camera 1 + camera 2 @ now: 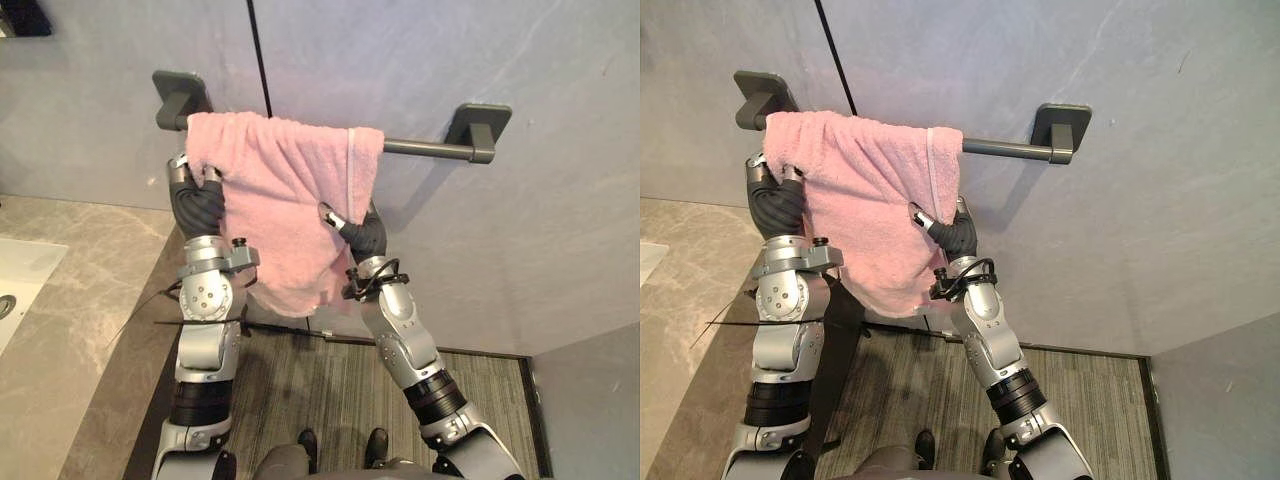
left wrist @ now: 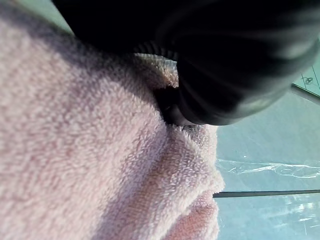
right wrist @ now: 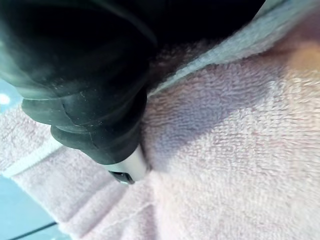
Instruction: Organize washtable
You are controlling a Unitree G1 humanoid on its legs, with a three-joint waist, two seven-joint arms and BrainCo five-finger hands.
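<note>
While the pink towel [image 1: 280,200] hangs over the wall rail [image 1: 430,150], left hand [image 1: 195,195] and right hand [image 1: 358,232] meet its side edges; the left grips it; whether the right does cannot be told. The rail's right stretch is uncovered.

**A:** So where's your towel [image 1: 280,200] at?

**B:** You've got it draped over the left end of the wall bar [image 1: 425,150]. It's pink terry with a pale band down its right edge. It hangs bunched and uneven, folds sagging to a rounded bottom against the wall, and the bar's right stretch sticks out past it.
</note>
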